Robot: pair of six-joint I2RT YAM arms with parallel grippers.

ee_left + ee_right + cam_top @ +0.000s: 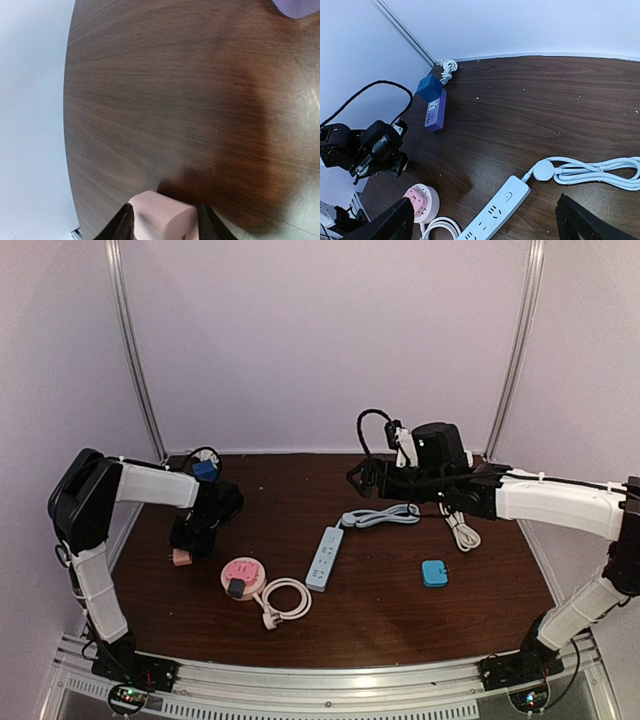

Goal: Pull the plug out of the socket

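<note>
The round socket (pixel 243 575) lies flat on the dark wooden bench (pixel 380 620), at about 8 o'clock from the bench's middle in the top view. It is a pale pink disc on a white rim, and the right wrist view shows slots in its face. A small dark plug (pixel 236 588) sits in the disc's near edge, at its 6 o'clock. A white cord (pixel 288 598) loops out from the socket towards 4 o'clock and ends in a white plug (pixel 269 621) lying on the wood. At about 10 o'clock from the socket, the left gripper (pixel 186 548) points down at the bench, narrowed around a small pink block (pixel 162 217) with a rounded corner. Its dark fingers (pixel 124 226) stand against both flanks of the block, which rests on the wood. The right gripper (pixel 362 478) hangs above the far right part of the bench, spread wide and holding nothing. A white power strip (pixel 325 558) lies at 3 o'clock from the socket, with its bundled cable (pixel 380 517) at 1 o'clock from it. A small blue adapter (pixel 434 573) sits at 3 o'clock from the strip. A blue cube socket (pixel 430 88) rests on the far end of a purple strip (pixel 435 114) near the far left corner.
</note>
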